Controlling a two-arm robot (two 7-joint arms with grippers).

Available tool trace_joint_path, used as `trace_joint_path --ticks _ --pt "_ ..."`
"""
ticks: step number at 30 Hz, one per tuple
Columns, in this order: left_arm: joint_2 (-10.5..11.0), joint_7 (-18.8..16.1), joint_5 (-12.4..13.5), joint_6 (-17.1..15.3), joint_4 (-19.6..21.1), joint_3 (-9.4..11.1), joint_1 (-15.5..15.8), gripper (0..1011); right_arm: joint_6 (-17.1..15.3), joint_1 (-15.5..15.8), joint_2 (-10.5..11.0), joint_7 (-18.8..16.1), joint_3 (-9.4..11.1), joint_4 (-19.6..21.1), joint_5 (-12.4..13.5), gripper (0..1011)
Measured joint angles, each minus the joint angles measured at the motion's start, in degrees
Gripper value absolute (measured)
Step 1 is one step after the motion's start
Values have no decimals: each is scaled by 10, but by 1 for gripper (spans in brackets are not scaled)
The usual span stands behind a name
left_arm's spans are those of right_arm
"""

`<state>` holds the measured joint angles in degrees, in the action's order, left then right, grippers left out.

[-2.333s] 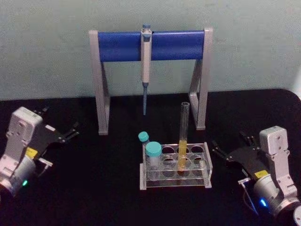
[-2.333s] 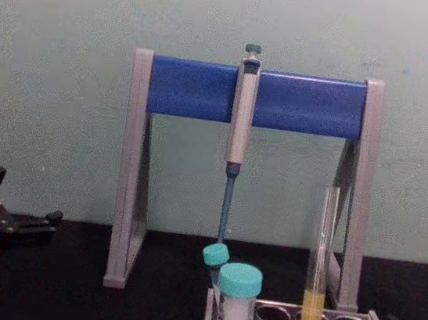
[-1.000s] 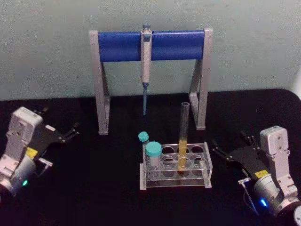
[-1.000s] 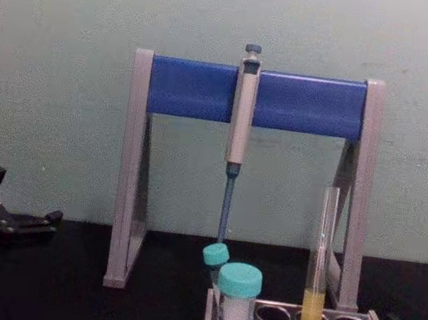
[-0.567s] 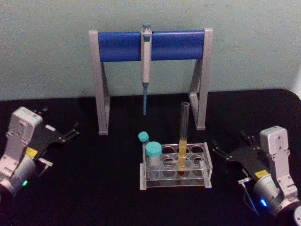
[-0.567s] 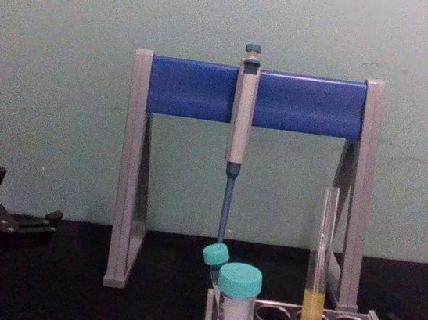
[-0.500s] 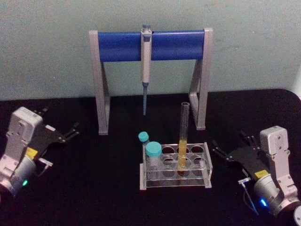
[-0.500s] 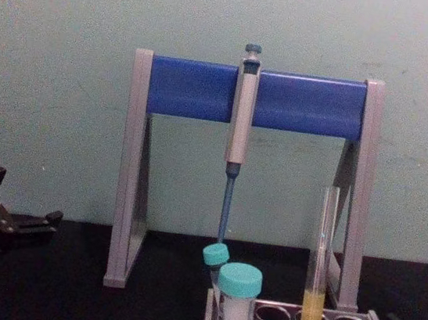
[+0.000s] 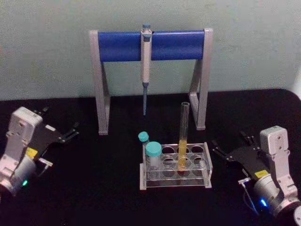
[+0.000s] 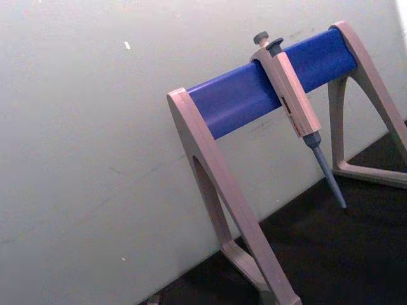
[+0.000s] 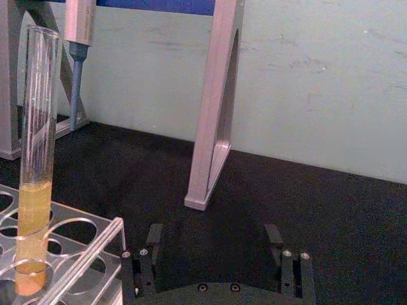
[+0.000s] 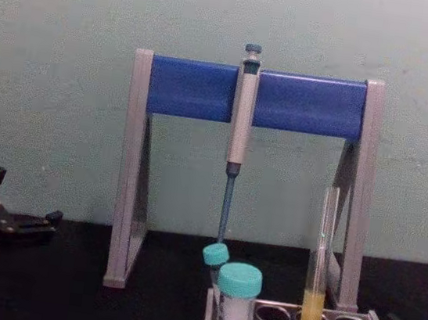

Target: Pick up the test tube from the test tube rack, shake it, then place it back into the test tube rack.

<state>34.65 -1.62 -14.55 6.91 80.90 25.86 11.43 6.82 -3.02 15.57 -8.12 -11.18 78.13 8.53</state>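
On the black tabletop (image 9: 108, 188), the test tube rack (image 9: 175, 169) holds the test tube (image 9: 183, 136) upright, beside two teal-capped vials (image 9: 152, 155). Right of the rack rests the right tool (image 9: 230, 150), open and empty; well left, the left tool (image 9: 63, 133), open. Behind the rack, a pipette (image 9: 146, 66) hangs on its stand (image 9: 122, 46).

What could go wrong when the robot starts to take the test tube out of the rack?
1. The test tube has no cap, so hard shaking may spill its yellow liquid.
2. It stands tall and thin in the test tube rack; a sideways push from the open right claw might tip it or drag the light rack.
3. The capped vials stand nearby in the same rack and might be knocked.
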Motion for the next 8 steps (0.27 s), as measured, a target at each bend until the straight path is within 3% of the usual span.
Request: trace_joint_path --ticks 8 --pt "0 0 0 0 0 0 0 1010 0 0 0 0 0 0 0 1000"
